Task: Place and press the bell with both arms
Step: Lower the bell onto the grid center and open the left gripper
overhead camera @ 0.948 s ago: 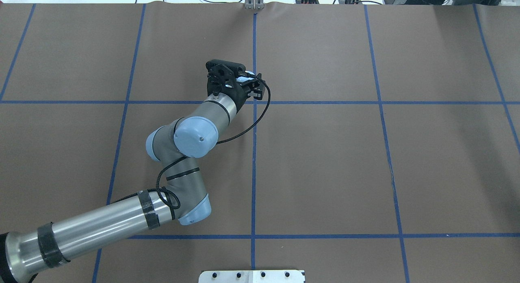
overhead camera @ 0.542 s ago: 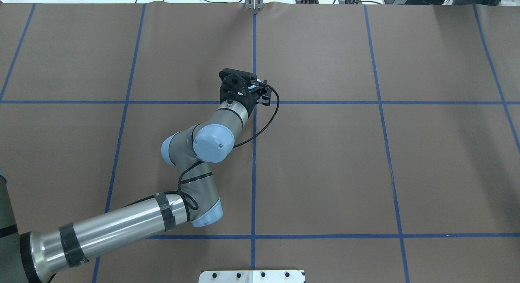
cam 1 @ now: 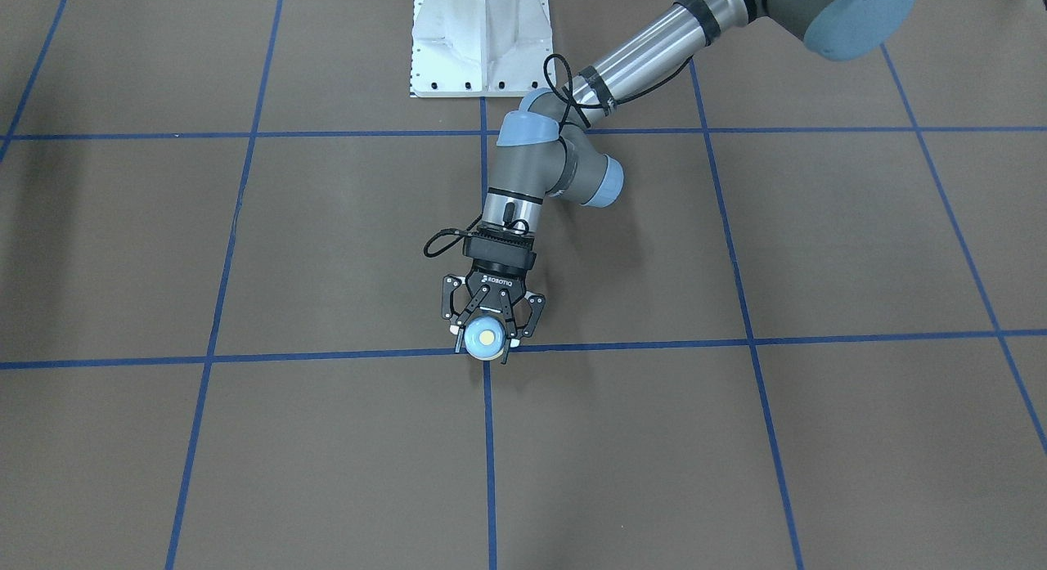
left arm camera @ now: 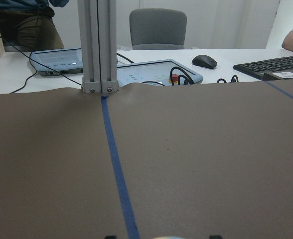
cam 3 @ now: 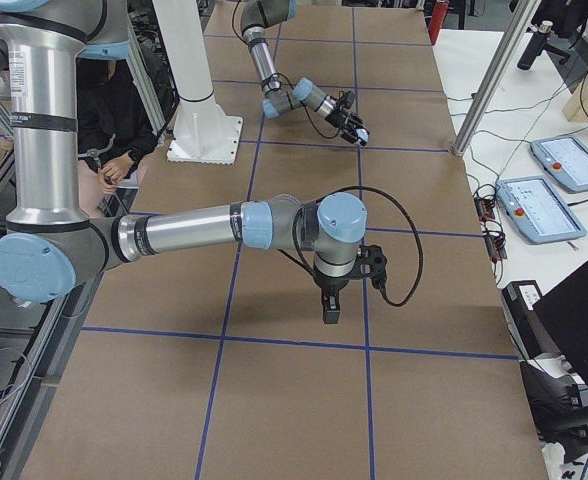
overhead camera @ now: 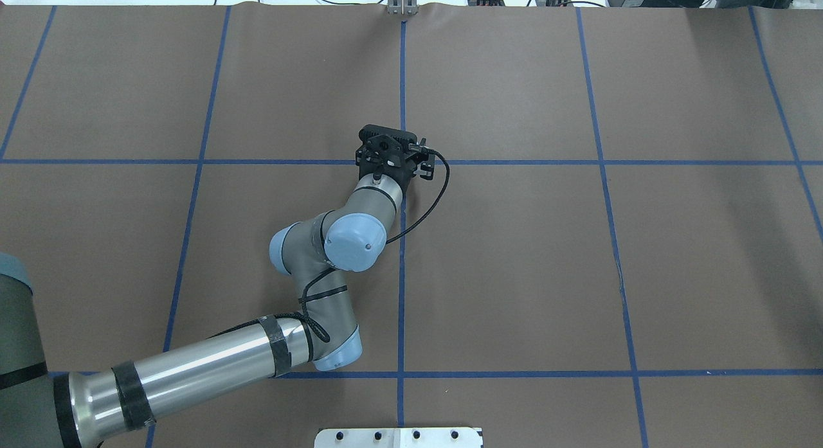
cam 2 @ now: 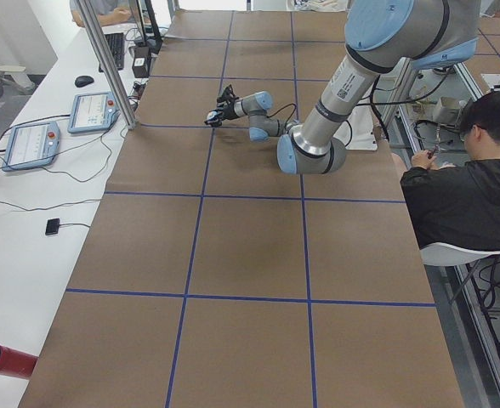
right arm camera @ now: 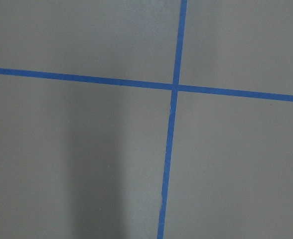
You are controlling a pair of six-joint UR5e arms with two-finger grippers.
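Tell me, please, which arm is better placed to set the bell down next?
Left. The left gripper holds the bell at the blue tape crossing, so it likely need only lower and release. The right gripper hangs over the table, far from the bell.

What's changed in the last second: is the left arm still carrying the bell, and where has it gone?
The left gripper, shut on the bell throughout, has moved rightward in the overhead view and back toward the robot, ending at the blue tape crossing; the elbow swung along. Nothing was let go. The brown table cover is unchanged.
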